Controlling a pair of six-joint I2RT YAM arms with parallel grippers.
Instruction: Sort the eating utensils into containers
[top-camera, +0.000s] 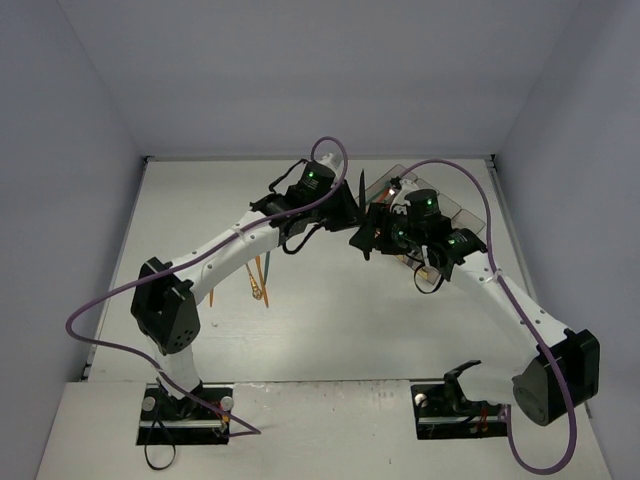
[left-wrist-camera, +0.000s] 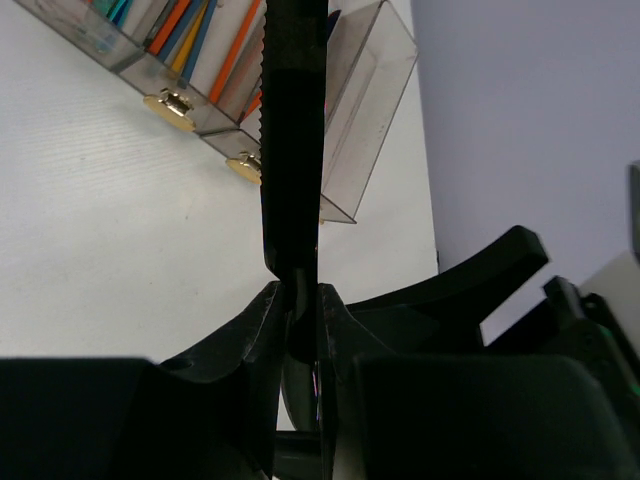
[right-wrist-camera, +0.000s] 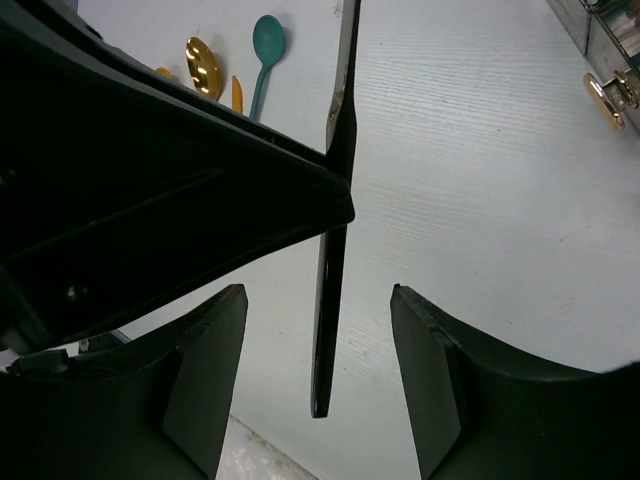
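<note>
White table (right-wrist-camera: 500, 200); gold spoon (right-wrist-camera: 203, 66), teal spoon (right-wrist-camera: 266, 45) lie beyond upright black knife (right-wrist-camera: 330, 300).

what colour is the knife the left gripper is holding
Black knife; it shows best in the left wrist view.

Both the left arm (top-camera: 240, 238) and the right arm (top-camera: 515, 298) have white links between bulky black joint housings; a purple cable (top-camera: 68, 325) loops loosely along each one; small green lights (top-camera: 312, 178) glow on the black wrist units; each arm is bolted to a black base plate (top-camera: 185, 425) with silver bolts (top-camera: 149, 404); the left gripper (left-wrist-camera: 300, 288) and the right gripper (right-wrist-camera: 318, 290) are matte black, with thick fingers (right-wrist-camera: 440, 380) that curve and taper towards blunt tips.
</note>
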